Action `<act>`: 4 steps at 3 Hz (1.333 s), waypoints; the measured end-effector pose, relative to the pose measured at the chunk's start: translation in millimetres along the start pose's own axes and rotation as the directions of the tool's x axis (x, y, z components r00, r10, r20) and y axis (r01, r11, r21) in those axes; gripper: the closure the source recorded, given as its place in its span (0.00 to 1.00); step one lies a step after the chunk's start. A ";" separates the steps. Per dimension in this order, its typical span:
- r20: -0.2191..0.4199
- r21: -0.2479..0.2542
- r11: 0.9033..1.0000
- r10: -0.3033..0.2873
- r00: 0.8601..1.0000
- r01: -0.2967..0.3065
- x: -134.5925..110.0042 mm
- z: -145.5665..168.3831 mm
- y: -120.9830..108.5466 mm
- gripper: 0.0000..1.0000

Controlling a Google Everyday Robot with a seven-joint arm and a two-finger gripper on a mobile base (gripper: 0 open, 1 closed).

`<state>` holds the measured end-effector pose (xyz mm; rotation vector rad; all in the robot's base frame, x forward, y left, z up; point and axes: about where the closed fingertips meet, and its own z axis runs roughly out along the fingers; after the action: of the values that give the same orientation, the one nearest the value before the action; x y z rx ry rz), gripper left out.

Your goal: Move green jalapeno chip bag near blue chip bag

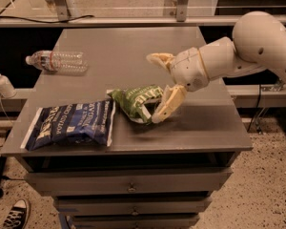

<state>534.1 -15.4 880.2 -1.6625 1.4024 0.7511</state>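
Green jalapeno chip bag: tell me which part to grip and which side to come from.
Probably grip the small crumpled green foil bag at its right end, coming from the right: the large flat dark blue chip bag lies close against its left end, while the right end is free and its crumpled foil bulges up. The tool hangs open at that right end.

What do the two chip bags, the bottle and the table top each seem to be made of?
The green jalapeno chip bag: thin foil-like film, crumpled, with glossy creases. The hand, open beside it, looks like cream moulded plastic. The blue chip bag: similar printed film, smoother, with white sealed ends. The bottle: clear plastic, see-through and ribbed. The table: probably painted metal or laminate, matte grey.
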 end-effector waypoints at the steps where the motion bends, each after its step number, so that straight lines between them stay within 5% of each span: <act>1: -0.052 0.128 0.991 0.041 0.998 -0.034 15.8 -36.0 1.7 0.00; 2: -0.122 0.268 0.961 0.099 0.988 -0.063 29.8 -87.7 9.1 0.00; 3: -0.142 0.312 0.947 0.119 0.983 -0.069 34.0 -105.4 11.5 0.00; 4: -0.142 0.312 0.947 0.119 0.983 -0.069 34.0 -105.4 11.5 0.00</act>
<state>523.4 -124.3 900.6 -1.4440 1.6292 0.4310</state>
